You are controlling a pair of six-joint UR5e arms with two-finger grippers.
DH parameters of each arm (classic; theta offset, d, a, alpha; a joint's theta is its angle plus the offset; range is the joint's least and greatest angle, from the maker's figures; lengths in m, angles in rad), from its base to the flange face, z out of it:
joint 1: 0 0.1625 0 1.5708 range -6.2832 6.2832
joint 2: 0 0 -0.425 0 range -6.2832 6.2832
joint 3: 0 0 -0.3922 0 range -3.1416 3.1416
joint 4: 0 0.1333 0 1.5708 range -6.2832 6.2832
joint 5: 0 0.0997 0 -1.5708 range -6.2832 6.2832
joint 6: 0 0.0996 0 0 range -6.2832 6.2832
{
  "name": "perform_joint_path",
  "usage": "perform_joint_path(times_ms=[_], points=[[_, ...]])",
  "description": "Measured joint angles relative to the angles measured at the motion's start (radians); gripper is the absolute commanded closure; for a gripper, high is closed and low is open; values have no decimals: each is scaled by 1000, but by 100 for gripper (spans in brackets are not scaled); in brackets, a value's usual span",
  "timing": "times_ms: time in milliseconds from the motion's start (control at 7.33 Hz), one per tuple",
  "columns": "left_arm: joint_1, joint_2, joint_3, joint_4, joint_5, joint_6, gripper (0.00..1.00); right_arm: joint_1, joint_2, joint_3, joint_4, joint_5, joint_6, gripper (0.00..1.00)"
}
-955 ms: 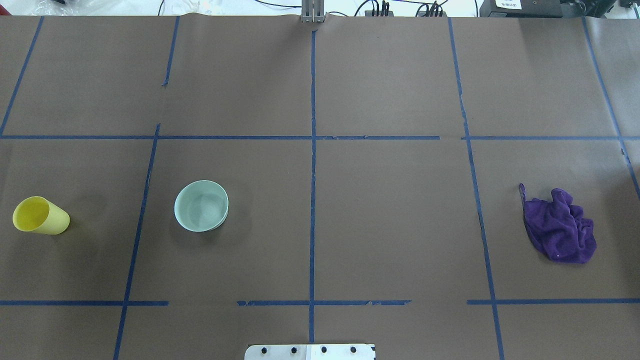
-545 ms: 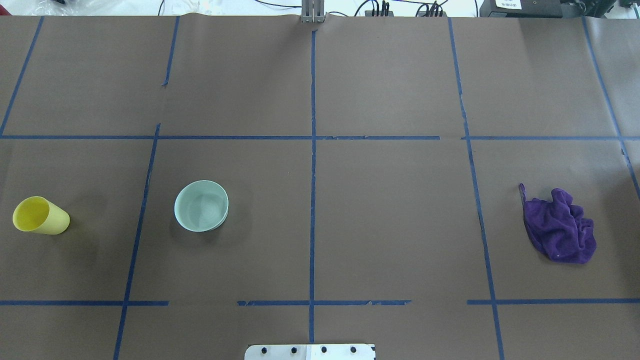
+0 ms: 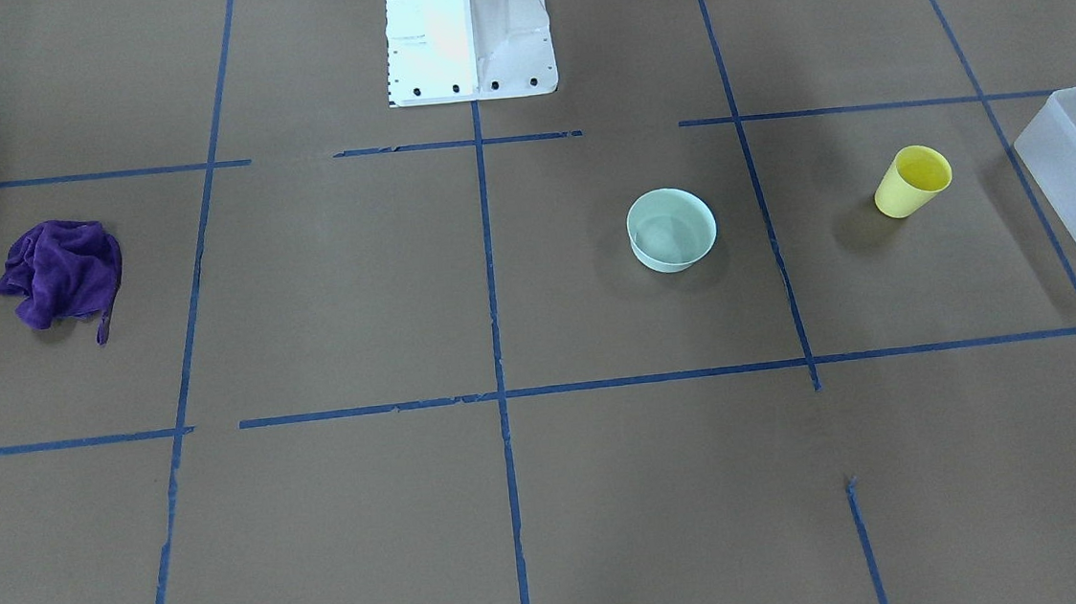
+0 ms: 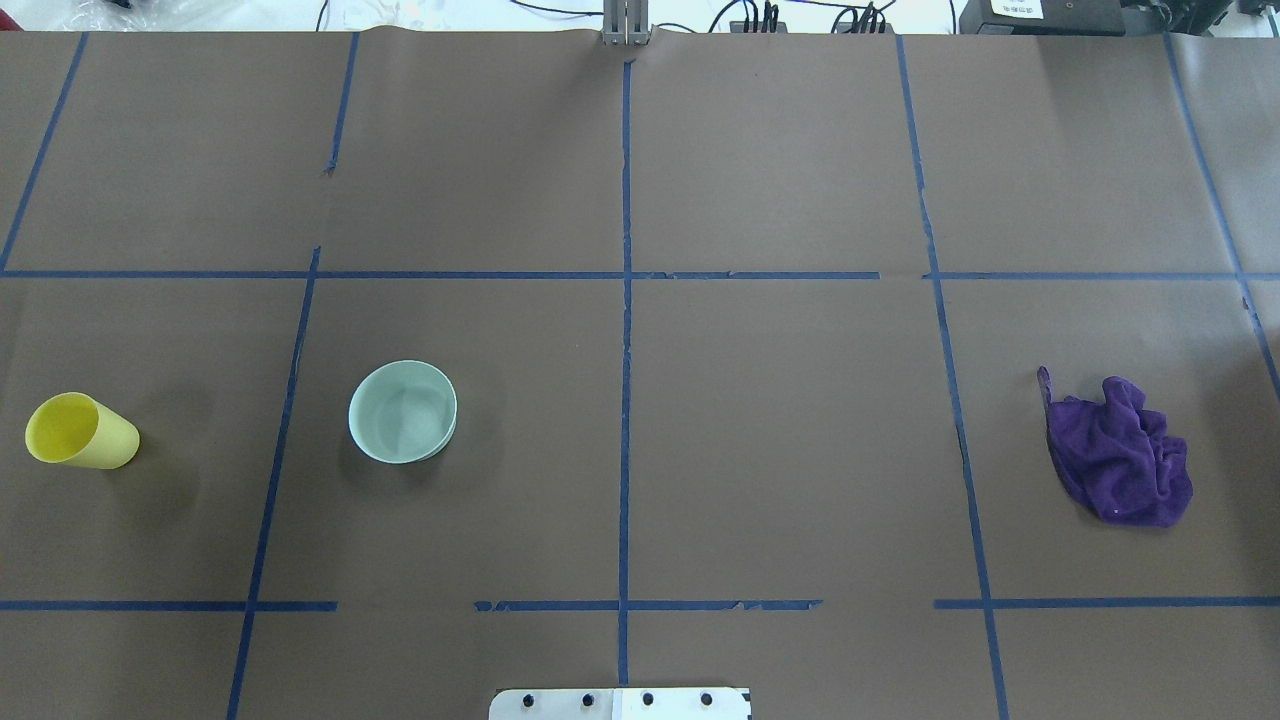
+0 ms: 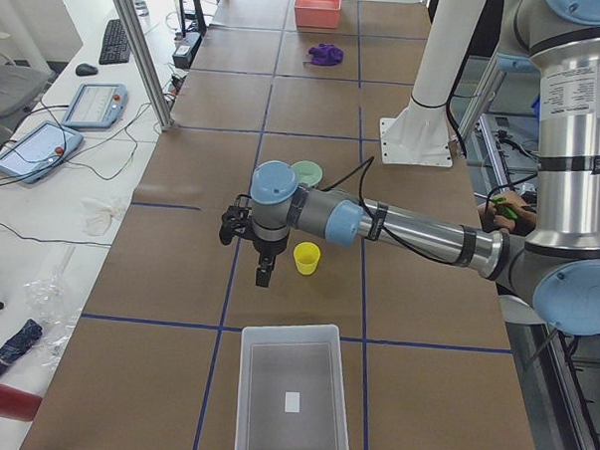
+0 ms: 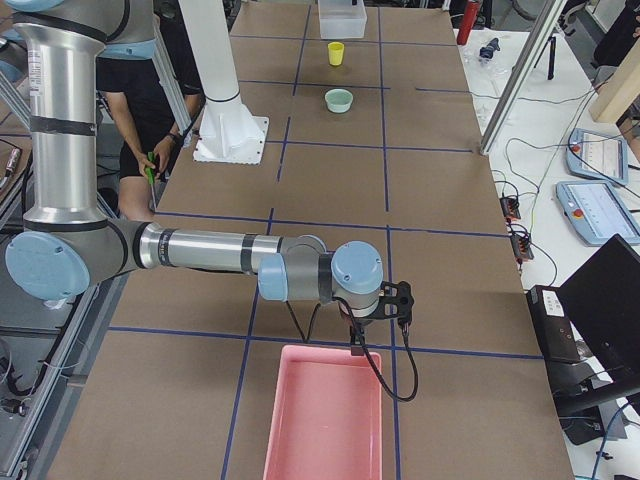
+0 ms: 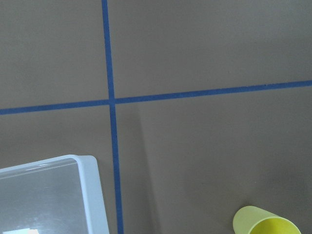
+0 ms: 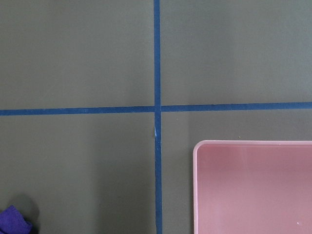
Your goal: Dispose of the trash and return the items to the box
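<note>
Frosted plastic box holds neither item, so I judge the task not started. Near the box the yellow cup stands upright. Beyond the cup, farther from the box, sits the mint bowl. Far from the box lies a purple cloth, probably the trash, near a pink bin.

Arms: left gripper hangs close to the box on the cup side. The right gripper is far from the box, at the pink bin's edge. Grip of either: holding nothing; whether open or closed, cannot tell.

Count: one cup, one bowl, one box, one cloth, one pink bin.

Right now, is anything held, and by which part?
Nothing seems held: yellow cup, mint bowl and purple cloth lie on the table, apart from left tool and right tool.
</note>
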Motion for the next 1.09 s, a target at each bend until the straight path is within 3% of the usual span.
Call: perform_joint_path(times_ms=[409,1091], points=[[201,108,9,-338,7,-359,0,-1,0,0,2,-1,0,0],[359,120,95,-534,102,-565,0,-1,3,0,3,-2,0,0]])
